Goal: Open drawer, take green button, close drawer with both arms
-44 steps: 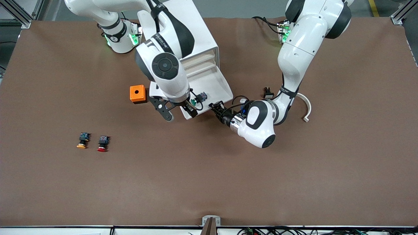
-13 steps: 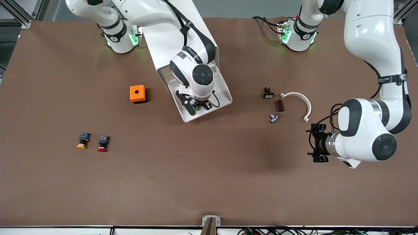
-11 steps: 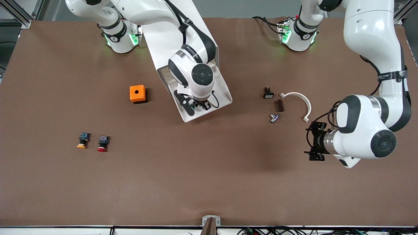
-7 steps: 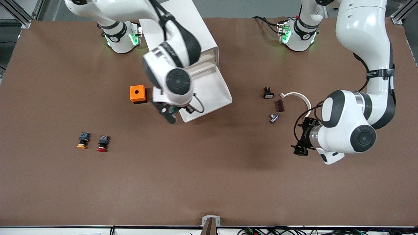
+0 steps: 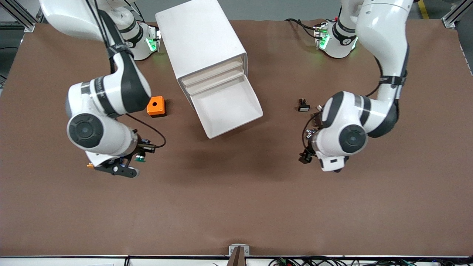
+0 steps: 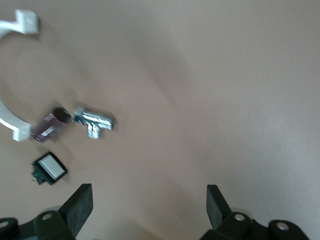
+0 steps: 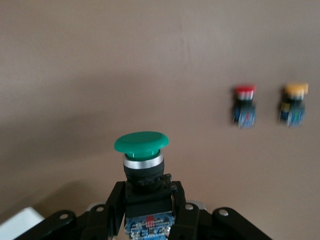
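Lower left of the front frame: the right end effector (image 5: pixel 137 159) grips the green button (image 7: pixel 141 143) over the tabletop (image 5: pixel 236 207). The left end effector (image 6: pixel 145 212), center right, spreads wide. The drawer (image 5: pixel 227 107) lies open.

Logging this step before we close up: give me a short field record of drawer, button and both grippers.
drawer: pulled out of the cabinet, nothing in its tray
button: green cap, held in the right gripper
right gripper: shut on the button, over the table toward the right arm's end, close to the yellow button and red button
left gripper: open, holding nothing, over bare table beside the small parts
orange box: on the table beside the drawer
step left: closing the drawer
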Robot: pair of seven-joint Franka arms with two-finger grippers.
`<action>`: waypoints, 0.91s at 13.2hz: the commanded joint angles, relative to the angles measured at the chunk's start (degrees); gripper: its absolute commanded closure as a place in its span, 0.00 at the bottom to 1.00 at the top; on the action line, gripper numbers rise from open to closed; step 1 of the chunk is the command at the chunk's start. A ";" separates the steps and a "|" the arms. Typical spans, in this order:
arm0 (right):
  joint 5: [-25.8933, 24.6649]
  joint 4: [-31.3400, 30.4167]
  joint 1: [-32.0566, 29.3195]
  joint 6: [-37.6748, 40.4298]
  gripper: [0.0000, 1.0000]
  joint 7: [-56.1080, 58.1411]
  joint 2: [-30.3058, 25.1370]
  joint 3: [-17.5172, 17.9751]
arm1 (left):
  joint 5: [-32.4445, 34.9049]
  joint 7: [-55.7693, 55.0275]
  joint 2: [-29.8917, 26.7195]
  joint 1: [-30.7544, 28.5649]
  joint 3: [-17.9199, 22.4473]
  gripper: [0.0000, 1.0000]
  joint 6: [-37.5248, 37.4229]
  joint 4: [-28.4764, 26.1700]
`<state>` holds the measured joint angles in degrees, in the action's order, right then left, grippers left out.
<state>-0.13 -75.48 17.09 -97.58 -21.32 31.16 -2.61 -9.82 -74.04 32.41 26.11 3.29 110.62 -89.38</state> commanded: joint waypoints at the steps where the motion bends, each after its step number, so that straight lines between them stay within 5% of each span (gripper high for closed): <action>1: -1.02 -3.88 -3.90 -7.07 0.84 9.26 0.21 1.12 | 1.29 0.91 -2.27 5.07 0.14 0.00 7.21 -5.88; 4: -7.87 -4.59 -5.12 -9.37 0.84 10.85 2.06 0.94 | 1.29 4.59 -1.83 9.29 -1.87 0.00 17.23 -10.98; 8: -7.61 -7.04 -5.58 -14.90 0.84 10.34 4.16 0.94 | 1.29 5.30 -0.60 14.13 -3.64 0.00 19.55 -11.35; 12: -3.75 -18.98 -7.94 -27.90 0.84 9.81 4.52 0.94 | 1.21 5.39 0.46 17.65 -4.95 0.00 19.90 -11.61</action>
<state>-5.61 -88.77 11.33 -120.79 -11.11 36.72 -2.61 -9.58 -69.20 32.89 42.63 -1.26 129.29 -100.16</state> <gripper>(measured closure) 0.581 0.000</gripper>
